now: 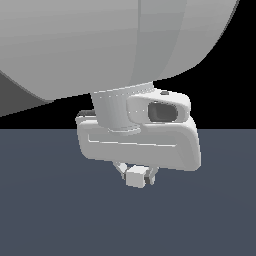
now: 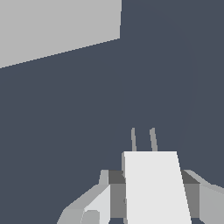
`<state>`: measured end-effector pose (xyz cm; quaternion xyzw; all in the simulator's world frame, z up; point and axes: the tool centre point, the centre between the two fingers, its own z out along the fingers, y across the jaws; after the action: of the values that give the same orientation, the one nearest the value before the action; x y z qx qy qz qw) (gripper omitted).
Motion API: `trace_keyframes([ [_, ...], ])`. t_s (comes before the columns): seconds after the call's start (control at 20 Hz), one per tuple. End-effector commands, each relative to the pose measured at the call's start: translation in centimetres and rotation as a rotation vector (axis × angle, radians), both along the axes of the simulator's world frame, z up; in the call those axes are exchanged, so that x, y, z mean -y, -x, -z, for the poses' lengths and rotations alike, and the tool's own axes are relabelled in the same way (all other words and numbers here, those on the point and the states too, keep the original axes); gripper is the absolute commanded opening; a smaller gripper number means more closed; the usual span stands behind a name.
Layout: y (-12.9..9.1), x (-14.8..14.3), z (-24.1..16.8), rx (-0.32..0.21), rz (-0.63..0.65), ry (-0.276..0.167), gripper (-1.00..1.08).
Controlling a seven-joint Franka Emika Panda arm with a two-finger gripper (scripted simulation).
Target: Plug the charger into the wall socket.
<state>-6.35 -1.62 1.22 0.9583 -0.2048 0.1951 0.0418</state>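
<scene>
Bare simulated scene, flat slate floor (image 1: 50,215)

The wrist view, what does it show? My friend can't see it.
A small white-grey cube charger sits clamped between the grey gripper fingers, its two thin prongs sticking out ahead. Farther off, a flat light-grey wall socket panel stands on the dark blue-grey floor.

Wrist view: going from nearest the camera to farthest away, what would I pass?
The gripper clamped on the charger → the charger's two prongs pointing forward → the wall socket, a flat grey panel farther off.
</scene>
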Motion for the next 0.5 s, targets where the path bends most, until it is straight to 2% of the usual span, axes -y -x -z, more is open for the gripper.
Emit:
trace_keyframes([
  [0.0,0.0,-0.1,-0.1,0.000,-0.004,0.000,-1.00],
  [0.45,-0.5,-1.0,-2.7,0.003,-0.107,0.003,-1.00],
])
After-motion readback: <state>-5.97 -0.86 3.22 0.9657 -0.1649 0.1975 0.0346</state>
